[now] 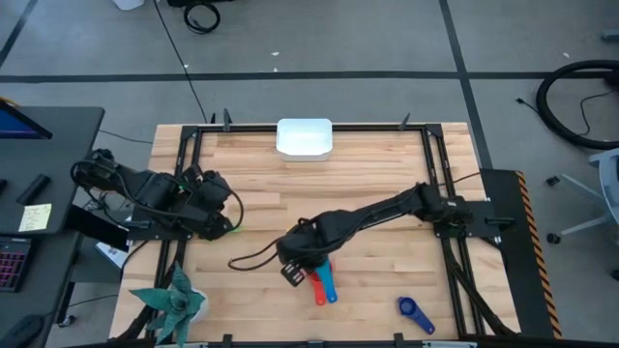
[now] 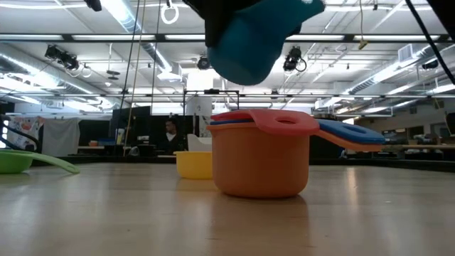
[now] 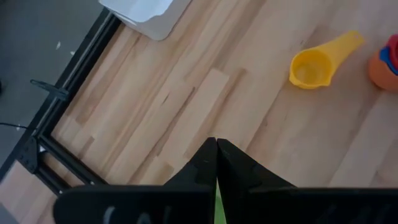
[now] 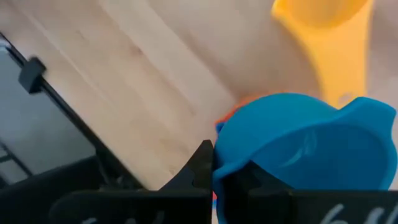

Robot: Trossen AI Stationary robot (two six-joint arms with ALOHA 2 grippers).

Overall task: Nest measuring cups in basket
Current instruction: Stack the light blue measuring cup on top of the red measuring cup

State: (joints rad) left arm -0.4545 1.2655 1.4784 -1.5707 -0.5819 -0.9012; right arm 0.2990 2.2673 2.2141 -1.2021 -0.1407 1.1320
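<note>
Right gripper (image 4: 212, 163) over table's near centre, fingers pinched shut on light blue cup (image 4: 305, 146), cup held in air just above orange cup (image 2: 261, 160). Orange cup upright on table (image 1: 368, 184), red cup (image 2: 281, 121) and dark blue cup (image 2: 352, 131) nested inside, handles sticking out. Yellow cup (image 3: 311, 67) just beside stack. Green cup (image 2: 18, 160) at left, near left gripper (image 3: 216, 163), which rests closed at left edge, empty as far as visible. Another blue scoop (image 1: 416, 312) lies near right. White basket (image 1: 305, 136) at far edge centre, well apart from cups.

basket (image 1: 305, 136) at table's (image 1: 387, 174) far edge, stacked cups (image 2: 261, 160) near front, well apart
</note>
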